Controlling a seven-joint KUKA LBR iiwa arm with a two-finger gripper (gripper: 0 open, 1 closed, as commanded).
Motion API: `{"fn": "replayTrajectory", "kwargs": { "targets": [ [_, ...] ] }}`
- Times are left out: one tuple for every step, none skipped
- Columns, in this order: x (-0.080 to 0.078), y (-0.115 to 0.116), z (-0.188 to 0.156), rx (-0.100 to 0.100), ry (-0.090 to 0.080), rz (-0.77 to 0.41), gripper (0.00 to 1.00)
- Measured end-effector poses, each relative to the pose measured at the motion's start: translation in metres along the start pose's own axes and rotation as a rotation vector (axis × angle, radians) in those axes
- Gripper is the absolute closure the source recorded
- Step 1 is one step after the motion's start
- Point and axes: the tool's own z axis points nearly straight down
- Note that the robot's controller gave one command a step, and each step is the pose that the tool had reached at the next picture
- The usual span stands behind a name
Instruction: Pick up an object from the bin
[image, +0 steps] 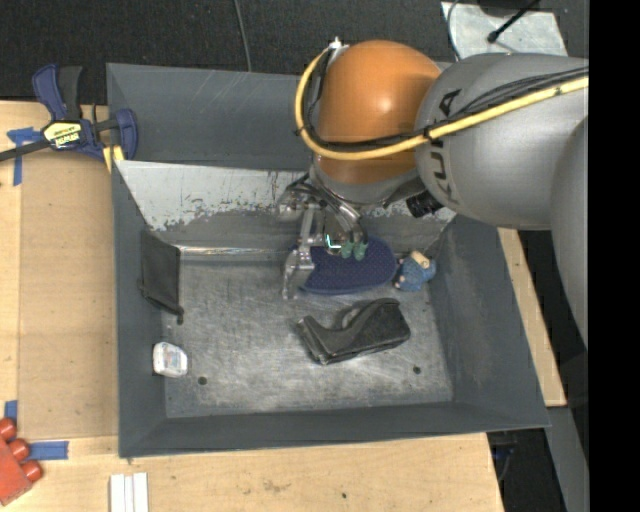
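Grey sheet metal forms the bin (135, 330), seen from above in the camera view, and few things are scattered on its floor. The gripper (320, 262) is seen low near the back wall, its fingers (293, 272) held apart: one is set at the left edge of a dark blue rounded thing (365, 272), the other above it. A black boot-shaped thing lies just in front, and a small blue-and-tan piece (415, 268) lies to the right. A black flat piece (160, 272) and a small clear packet (170, 358) lie well apart on the left. The blue thing's edge should be straddled squarely before closing, and the boot-shaped thing left undisturbed.
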Motion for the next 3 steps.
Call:
{"fn": "replayTrajectory", "kwargs": {
  "targets": [
    [-0.003,-0.091,0.118,-0.015,-0.019,0.41,0.0],
    [-0.008,-0.093,0.112,-0.014,-0.04,0.413,1.0],
    [-0.004,-0.095,-0.076,-0.003,-0.017,0.415,1.0]
  ]
}}
